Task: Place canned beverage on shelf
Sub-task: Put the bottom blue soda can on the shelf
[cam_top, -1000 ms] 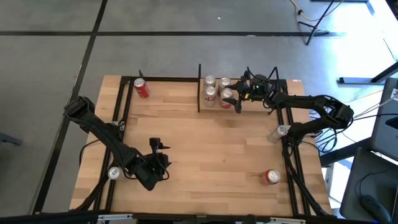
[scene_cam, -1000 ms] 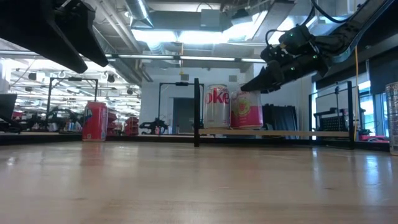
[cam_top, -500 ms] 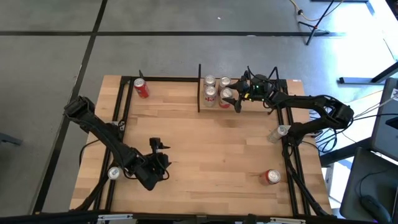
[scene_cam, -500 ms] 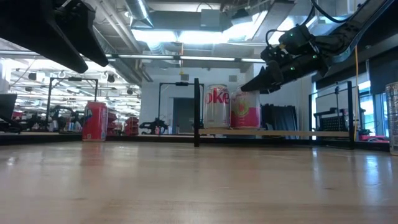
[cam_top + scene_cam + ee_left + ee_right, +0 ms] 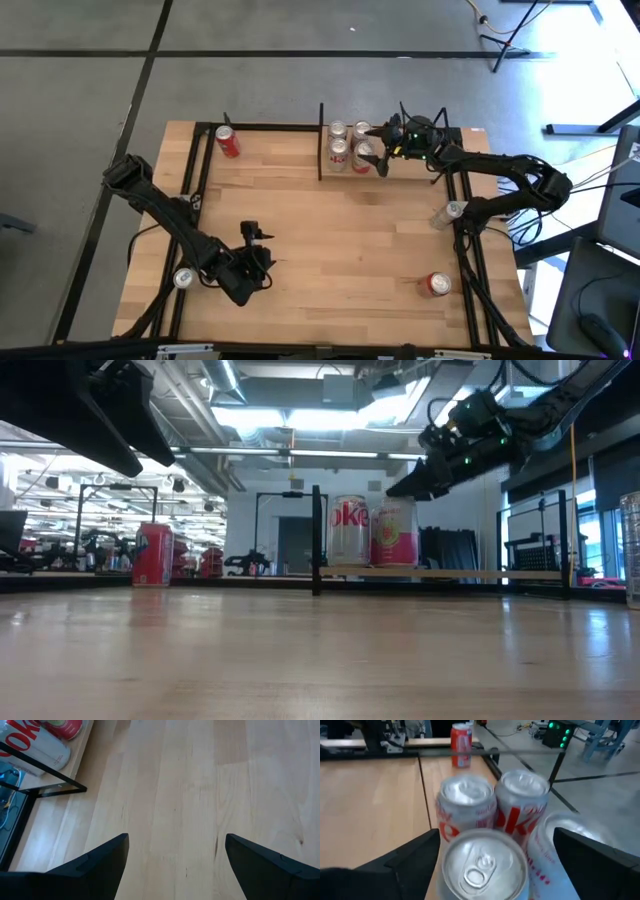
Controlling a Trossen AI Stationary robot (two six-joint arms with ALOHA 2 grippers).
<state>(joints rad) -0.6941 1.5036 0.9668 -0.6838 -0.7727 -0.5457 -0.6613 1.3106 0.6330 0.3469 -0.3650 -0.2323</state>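
My right claw (image 5: 375, 148) hangs wide open and empty above the cans (image 5: 350, 146) standing on the shelf (image 5: 440, 573), upper middle of the overhead view. My left claw (image 5: 262, 262) waits open and empty, lower left over the table (image 5: 340, 240).

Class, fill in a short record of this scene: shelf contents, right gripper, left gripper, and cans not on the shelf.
Shelf contents: four cans standing on the shelf
Right gripper: open, raised above the nearest shelf can, holding nothing
Left gripper: open, empty, over bare table
Cans off the shelf: red can at the far left, three more by the table's edges
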